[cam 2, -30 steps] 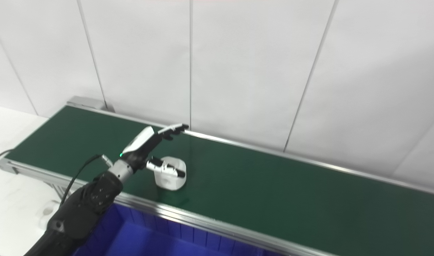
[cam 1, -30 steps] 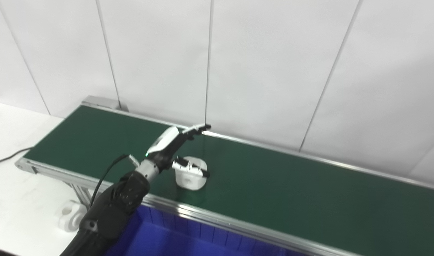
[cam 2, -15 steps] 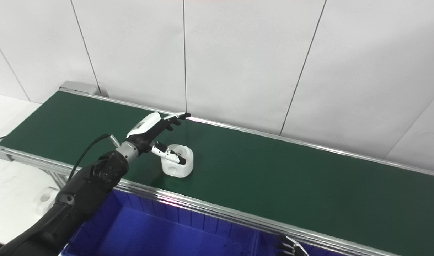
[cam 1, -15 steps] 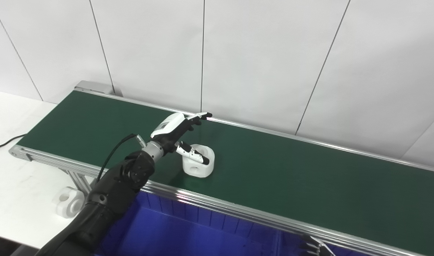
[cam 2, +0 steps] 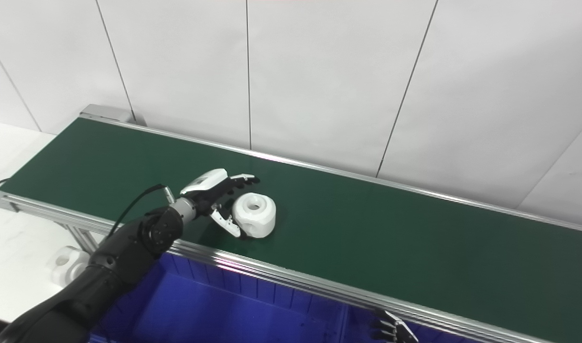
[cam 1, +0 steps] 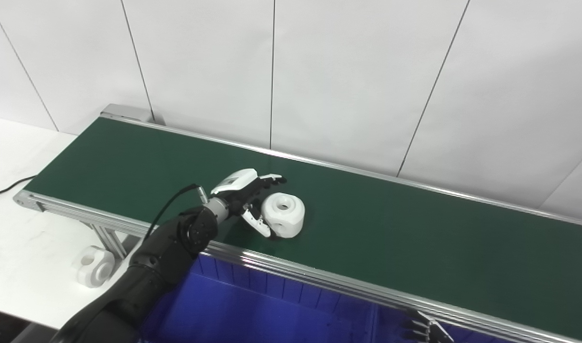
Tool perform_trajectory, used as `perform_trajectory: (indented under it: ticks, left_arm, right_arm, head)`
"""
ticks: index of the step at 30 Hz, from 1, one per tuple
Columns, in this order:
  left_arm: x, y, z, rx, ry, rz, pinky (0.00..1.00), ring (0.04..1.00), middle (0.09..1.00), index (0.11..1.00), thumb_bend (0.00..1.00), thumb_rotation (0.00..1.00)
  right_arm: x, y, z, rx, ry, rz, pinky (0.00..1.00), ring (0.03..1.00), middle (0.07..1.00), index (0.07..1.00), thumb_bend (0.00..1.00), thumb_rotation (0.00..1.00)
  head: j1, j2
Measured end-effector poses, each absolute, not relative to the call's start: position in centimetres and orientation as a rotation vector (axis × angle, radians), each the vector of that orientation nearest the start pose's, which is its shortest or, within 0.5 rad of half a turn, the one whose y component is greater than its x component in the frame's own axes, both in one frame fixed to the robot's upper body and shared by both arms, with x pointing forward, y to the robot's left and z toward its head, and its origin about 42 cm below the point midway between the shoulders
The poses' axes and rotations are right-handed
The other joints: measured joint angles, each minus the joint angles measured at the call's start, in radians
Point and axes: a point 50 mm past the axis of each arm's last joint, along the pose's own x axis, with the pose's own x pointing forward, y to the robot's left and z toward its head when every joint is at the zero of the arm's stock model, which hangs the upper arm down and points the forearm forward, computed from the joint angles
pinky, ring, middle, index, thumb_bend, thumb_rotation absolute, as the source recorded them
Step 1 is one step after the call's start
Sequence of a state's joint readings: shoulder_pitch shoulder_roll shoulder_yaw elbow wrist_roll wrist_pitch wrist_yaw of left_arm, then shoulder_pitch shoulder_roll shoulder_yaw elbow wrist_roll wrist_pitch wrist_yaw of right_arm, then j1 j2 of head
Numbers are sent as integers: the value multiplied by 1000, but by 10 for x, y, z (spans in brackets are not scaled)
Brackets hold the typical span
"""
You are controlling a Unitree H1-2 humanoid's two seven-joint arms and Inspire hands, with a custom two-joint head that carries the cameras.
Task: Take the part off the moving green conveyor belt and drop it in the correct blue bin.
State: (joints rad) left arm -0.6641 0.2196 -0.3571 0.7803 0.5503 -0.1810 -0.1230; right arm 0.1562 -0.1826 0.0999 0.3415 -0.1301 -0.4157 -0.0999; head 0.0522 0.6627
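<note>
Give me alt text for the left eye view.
The left hand, fingers apart, cups a white part on the green conveyor belt. A blue bin sits below the belt's near rail.

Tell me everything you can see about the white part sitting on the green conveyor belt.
The white part is a short, rounded block, matte like plastic, with a round hole in its top face and another hole low on its near side. It rests flat on the green conveyor belt, near the front rail. The left robot hand is open around its left side, thumb in front and fingers behind. Whether they touch it is unclear; it is not lifted.
</note>
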Motion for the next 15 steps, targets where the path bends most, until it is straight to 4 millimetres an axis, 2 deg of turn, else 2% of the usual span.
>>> perform_trajectory:
  ticks: [1,2,3,4,6,12,15]
  left_arm:
    - [469,185,120,980,-42,-521,724,776,795,780,746,0]
    - [469,184,119,975,-46,-516,654,693,722,729,704,0]
    - [469,183,116,957,-59,-511,618,650,684,703,682,0]
    - [468,181,114,943,-64,-503,558,583,568,586,584,0]
    - [467,177,111,918,-89,-486,512,538,510,522,533,0]
    - [461,163,106,810,-137,-474,490,519,485,504,516,0]
    - [460,163,104,770,-136,-463,485,513,481,508,515,0]
  right_arm:
    - [201,-267,-2,-290,75,38,584,668,709,775,584,457]
    - [201,-267,-2,-288,75,37,593,672,710,776,584,452]
    - [201,-268,-2,-285,75,36,597,675,711,776,584,450]
    - [201,-268,-2,-282,76,34,591,671,709,775,590,451]
    - [201,-269,-2,-276,76,30,592,670,707,774,594,457]
    - [201,-269,-2,-276,76,29,581,664,705,775,591,460]
    - [201,-268,-2,-274,76,29,581,667,707,775,589,451]
  head:
    - [0,0]
    - [0,0]
    - [0,0]
    - [0,0]
    - [0,0]
    - [-5,8]
    - [-8,8]
